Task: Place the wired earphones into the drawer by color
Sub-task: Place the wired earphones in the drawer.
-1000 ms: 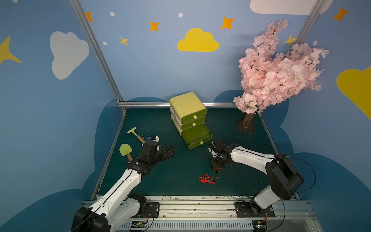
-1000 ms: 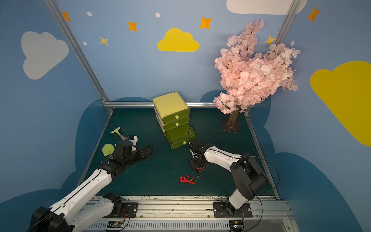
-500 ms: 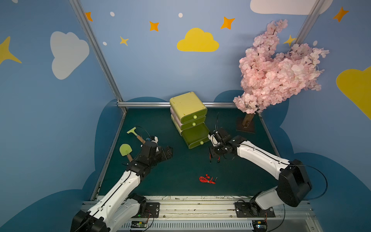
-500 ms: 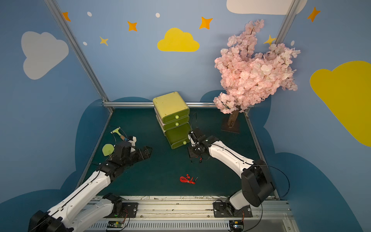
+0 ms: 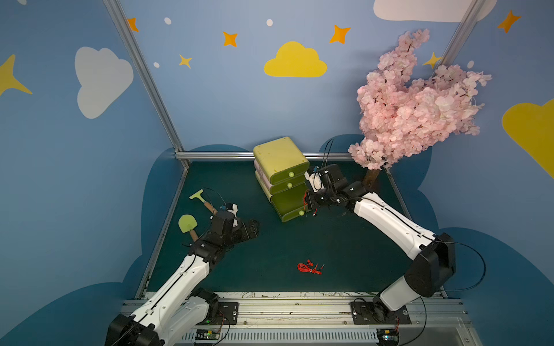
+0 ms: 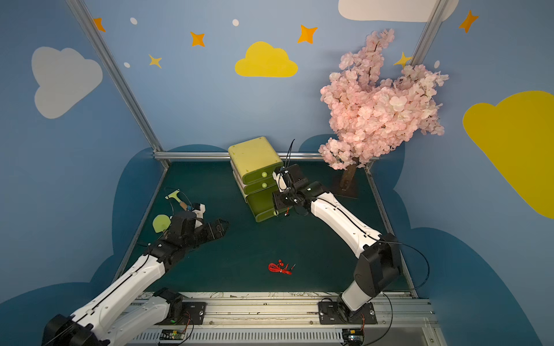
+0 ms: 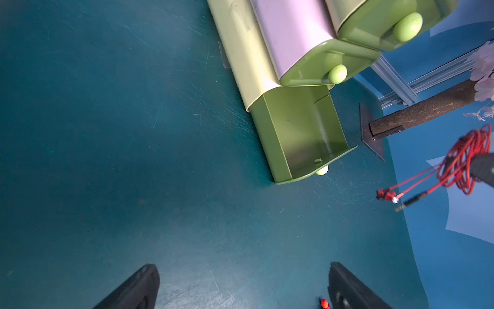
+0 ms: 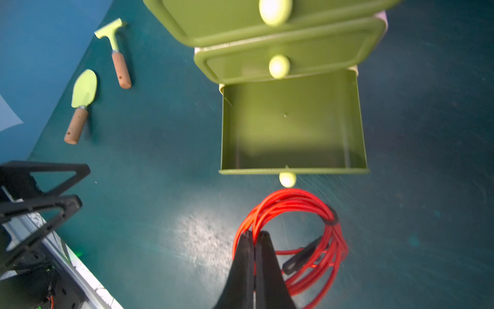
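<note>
while your right gripper (image 8: pixel 255 233) clamps a red coil (image 8: pixel 307 211) by the open drawer (image 8: pixel 291 125), your left gripper (image 7: pixel 242 267) gapes empty. a spare coil (image 5: pixel 308 267) lies near.

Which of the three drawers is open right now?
The bottom drawer: it is pulled out and looks empty, while the middle drawer and top drawer above it are pushed in.

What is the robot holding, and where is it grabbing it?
The right gripper pinches a red earphone bundle by its coiled cable loop. The left gripper is open, holding nothing.
</note>
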